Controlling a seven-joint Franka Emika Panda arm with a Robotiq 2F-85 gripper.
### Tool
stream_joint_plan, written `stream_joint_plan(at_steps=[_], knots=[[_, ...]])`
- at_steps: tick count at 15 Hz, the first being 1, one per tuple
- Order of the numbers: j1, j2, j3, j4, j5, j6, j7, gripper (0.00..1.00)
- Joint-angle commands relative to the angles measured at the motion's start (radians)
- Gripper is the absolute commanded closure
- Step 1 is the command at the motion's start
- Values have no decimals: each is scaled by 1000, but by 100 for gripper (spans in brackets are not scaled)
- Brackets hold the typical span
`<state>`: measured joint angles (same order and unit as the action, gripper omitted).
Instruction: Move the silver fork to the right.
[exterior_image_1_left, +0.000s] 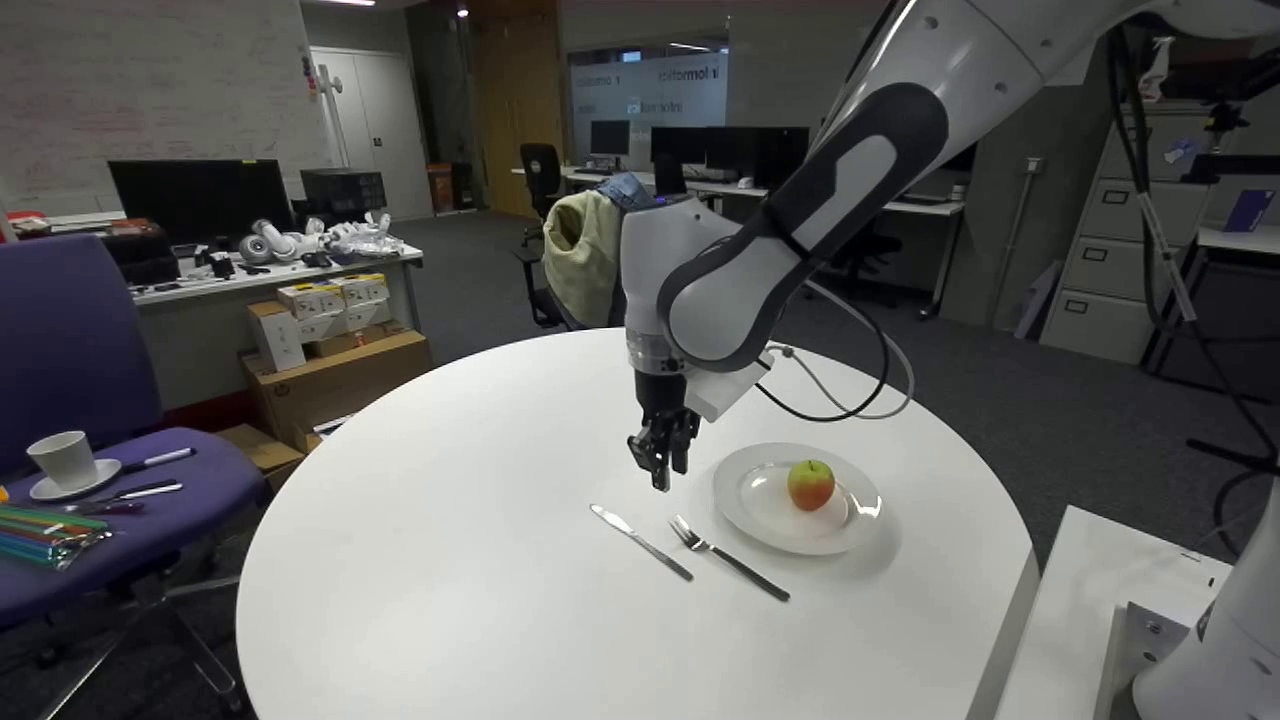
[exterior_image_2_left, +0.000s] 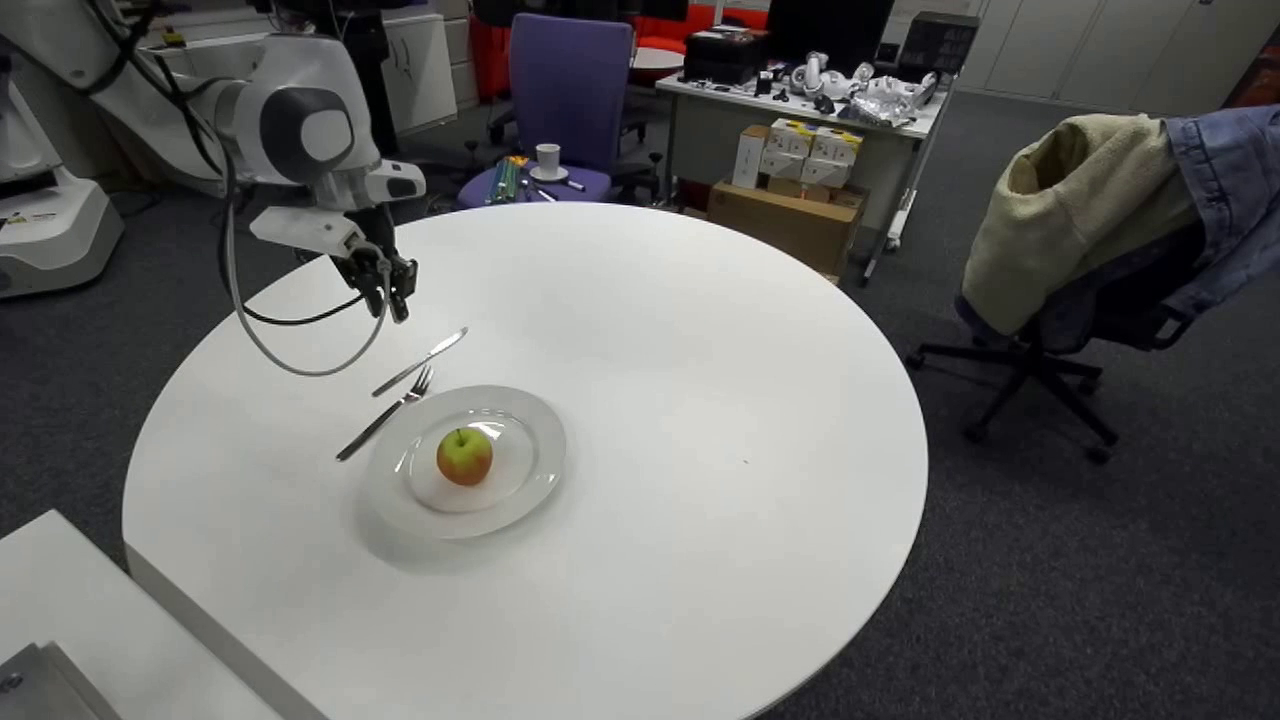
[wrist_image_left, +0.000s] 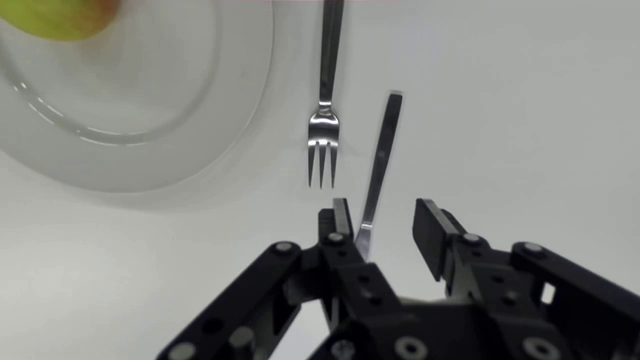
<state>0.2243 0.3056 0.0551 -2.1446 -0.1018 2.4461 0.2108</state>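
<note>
The silver fork (exterior_image_1_left: 738, 565) lies flat on the round white table (exterior_image_1_left: 430, 560), between a plate and a knife. It also shows in an exterior view (exterior_image_2_left: 388, 412) and in the wrist view (wrist_image_left: 324, 125), where its tines point toward my gripper and its handle end is cut off at the top edge. My gripper (wrist_image_left: 382, 215) is open and empty. It hangs above the table, near the tined end of the fork, in both exterior views (exterior_image_1_left: 668, 465) (exterior_image_2_left: 388, 298). In the wrist view, the fork's tines lie just beyond and left of the left fingertip. Nothing touches the fingers.
A silver knife (wrist_image_left: 381, 155) lies beside the fork; its blade is partly hidden behind the left finger in the wrist view. A white plate (exterior_image_1_left: 735, 475) with an apple (exterior_image_1_left: 811, 485) stands on the fork's other side. Cables (exterior_image_2_left: 300, 370) hang from the arm near the table.
</note>
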Motion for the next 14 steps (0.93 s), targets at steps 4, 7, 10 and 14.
stream_joint_plan(at_steps=[4,7,10,14], knots=[[-6,-190,49,-70,47,-76,31,3],[-13,-229,81,-67,173,-161,7,0],[-6,-259,84,-73,160,-175,64,0],[-7,-219,89,-42,154,-161,55,0]])
